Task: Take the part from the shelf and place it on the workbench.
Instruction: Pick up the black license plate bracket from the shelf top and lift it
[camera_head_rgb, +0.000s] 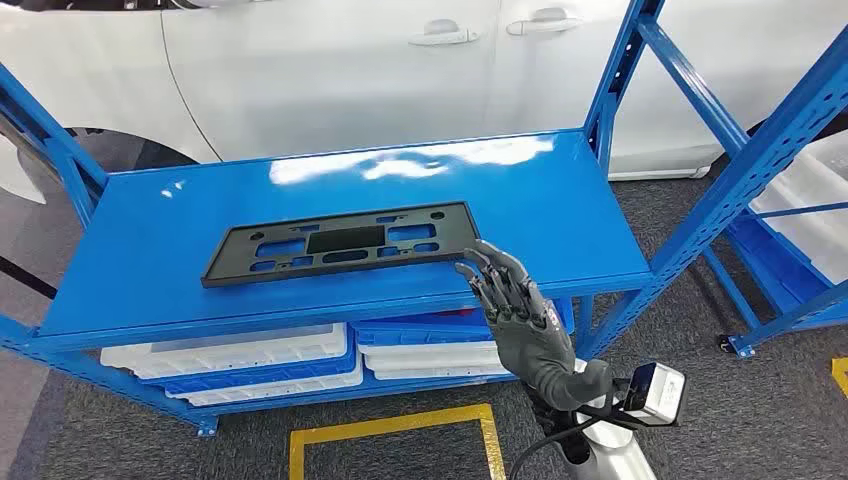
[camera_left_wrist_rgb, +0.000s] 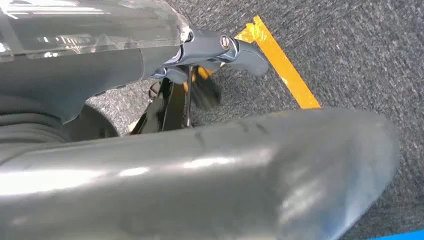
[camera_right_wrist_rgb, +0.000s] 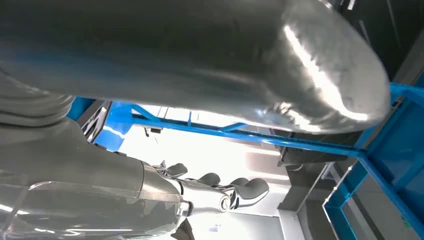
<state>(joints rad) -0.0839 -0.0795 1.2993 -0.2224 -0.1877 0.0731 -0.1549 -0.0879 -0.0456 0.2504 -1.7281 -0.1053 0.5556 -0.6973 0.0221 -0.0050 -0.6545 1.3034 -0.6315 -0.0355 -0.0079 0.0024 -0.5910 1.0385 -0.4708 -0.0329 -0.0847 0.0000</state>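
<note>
The part (camera_head_rgb: 340, 243) is a flat black rectangular frame with cut-outs, lying on the top board of the blue shelf (camera_head_rgb: 560, 190). My right hand (camera_head_rgb: 515, 300) is raised at the shelf's front edge, just off the part's right end, fingers spread and holding nothing. In the right wrist view the same hand (camera_right_wrist_rgb: 220, 192) shows its fingers apart against the shelf's blue beams. My left hand (camera_left_wrist_rgb: 210, 55) hangs low over grey carpet with nothing in it, thumb held away from the dark fingers.
White and blue bins (camera_head_rgb: 240, 355) fill the level under the top board. A white car (camera_head_rgb: 350, 60) stands close behind the shelf. A second blue rack (camera_head_rgb: 790, 130) stands to the right. Yellow tape (camera_head_rgb: 400, 430) marks the carpet in front.
</note>
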